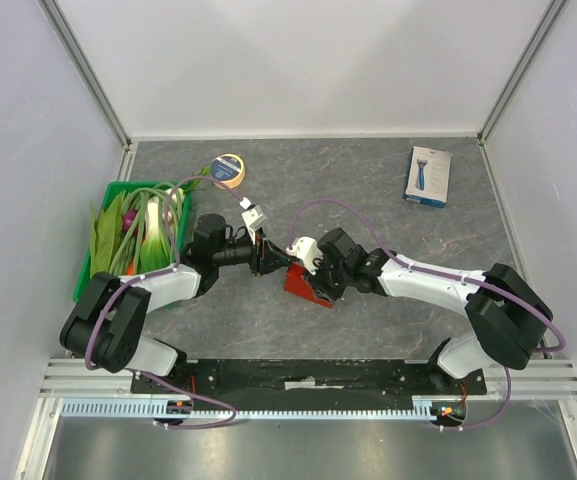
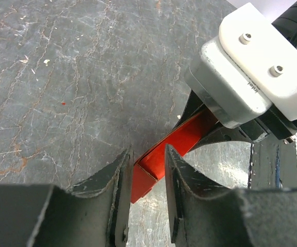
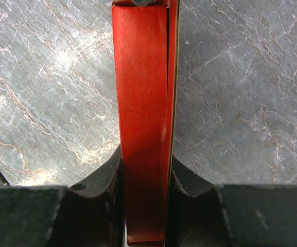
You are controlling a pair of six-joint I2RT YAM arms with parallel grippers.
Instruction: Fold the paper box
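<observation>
The right claw [image 3: 144, 154] grips the paper box [image 3: 140, 87]; green crate [image 1: 81, 280] holds leafy vegetables [image 1: 133, 235].

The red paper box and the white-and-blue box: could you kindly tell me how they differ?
The paper box is plain red; the white-and-blue box is printed. The paper box is partly folded, held by the right pincer; the white-and-blue box lies untouched at the far right. Both look rectangular.

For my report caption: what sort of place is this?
Probably a robot test cell in a lab: white panel walls on aluminium framing enclose a grey table, with two arms bolted at its near edge, left and right.
</observation>
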